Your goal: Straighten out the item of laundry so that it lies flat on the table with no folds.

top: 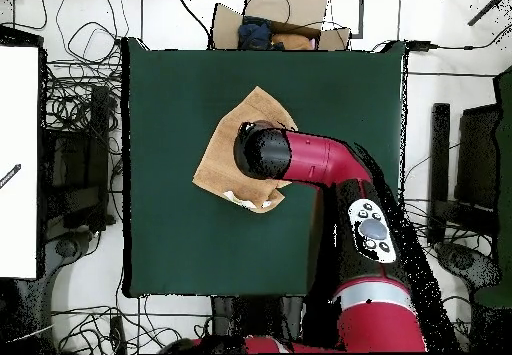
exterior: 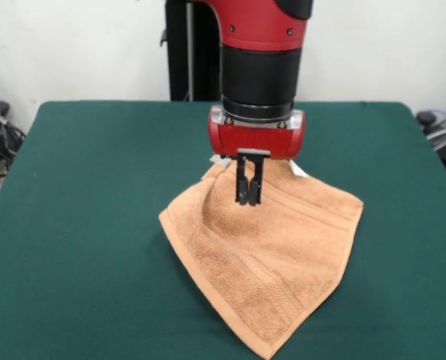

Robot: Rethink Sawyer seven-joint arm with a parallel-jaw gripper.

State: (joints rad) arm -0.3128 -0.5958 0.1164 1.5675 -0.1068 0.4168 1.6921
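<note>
The peach-orange towel point(exterior: 283, 255) lies on the dark green table point(exterior: 95, 187), spread like a diamond with one corner toward the near edge. A raised crease runs along its left part below the gripper. A white tag point(exterior: 299, 170) shows at its far corner. My gripper point(exterior: 248, 196) hangs straight down over the towel's far-left part, fingers pressed together, tips well above the cloth. No cloth shows between them. In the overhead view the towel point(top: 225, 146) lies mid-table point(top: 170, 221) and the arm's wrist point(top: 262, 151) hides the gripper.
Wide bare green surface surrounds the towel on all sides. Cables and boxes point(top: 270, 31) lie off the table's edges. The pedestal point(exterior: 185, 52) stands behind the far edge.
</note>
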